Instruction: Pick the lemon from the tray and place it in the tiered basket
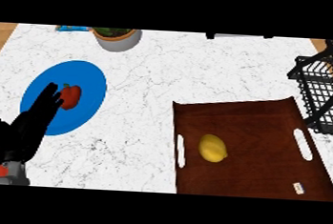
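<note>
**Lemon lying on the tray, left hand resting open**

The lemon point(213, 148) is being carried by the brown tray point(267, 124), left of its middle, untouched. The black tiered basket point(324, 89) is standing just beyond the tray's far right corner. The left hand point(35, 121) is being held at the left edge, its fingers point(51, 97) straight and gripping nothing, overlapping the blue plate point(86, 78) beside a red pepper point(71, 96) on the marble tabletop point(157, 75).

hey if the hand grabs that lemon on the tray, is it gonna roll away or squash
The lemon looks rounded and smooth, so a nudge would probably roll it across the flat brown tray. It looks firm, so squashing seems unlikely. The raised tray rim should stop it.
</note>
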Motion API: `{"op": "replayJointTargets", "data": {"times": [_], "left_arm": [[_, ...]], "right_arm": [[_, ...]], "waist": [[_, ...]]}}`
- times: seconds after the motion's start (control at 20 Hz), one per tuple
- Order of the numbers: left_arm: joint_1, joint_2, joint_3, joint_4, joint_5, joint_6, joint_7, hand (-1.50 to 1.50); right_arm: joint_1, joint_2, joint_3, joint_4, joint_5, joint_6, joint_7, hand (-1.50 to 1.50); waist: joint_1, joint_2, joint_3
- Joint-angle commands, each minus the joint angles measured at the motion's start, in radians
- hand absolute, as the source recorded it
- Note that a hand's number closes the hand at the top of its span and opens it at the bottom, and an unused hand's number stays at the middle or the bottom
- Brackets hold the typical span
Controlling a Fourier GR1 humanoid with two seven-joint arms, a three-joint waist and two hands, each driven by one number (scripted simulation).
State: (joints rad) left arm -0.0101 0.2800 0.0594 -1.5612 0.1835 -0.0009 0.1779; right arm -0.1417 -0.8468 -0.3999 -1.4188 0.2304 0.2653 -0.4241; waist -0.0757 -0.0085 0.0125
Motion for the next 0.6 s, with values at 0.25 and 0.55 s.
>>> {"op": "replayJointTargets", "data": {"times": [0.25, 0.55], "left_arm": [[-0.088, -0.046, -0.065, 0.048, -0.044, 0.001, -0.019, 0.0], [-0.065, -0.041, -0.069, -0.035, -0.027, -0.007, 0.063, 0.0]], "right_arm": [[-0.067, -0.323, -0.166, 0.47, -0.146, 0.344, -0.395, 1.5], [-0.178, -0.382, -0.066, 0.647, -0.103, 0.361, -0.43, 1.5]], "waist": [[0.082, 0.022, -0.009], [0.104, 0.015, -0.01]]}}
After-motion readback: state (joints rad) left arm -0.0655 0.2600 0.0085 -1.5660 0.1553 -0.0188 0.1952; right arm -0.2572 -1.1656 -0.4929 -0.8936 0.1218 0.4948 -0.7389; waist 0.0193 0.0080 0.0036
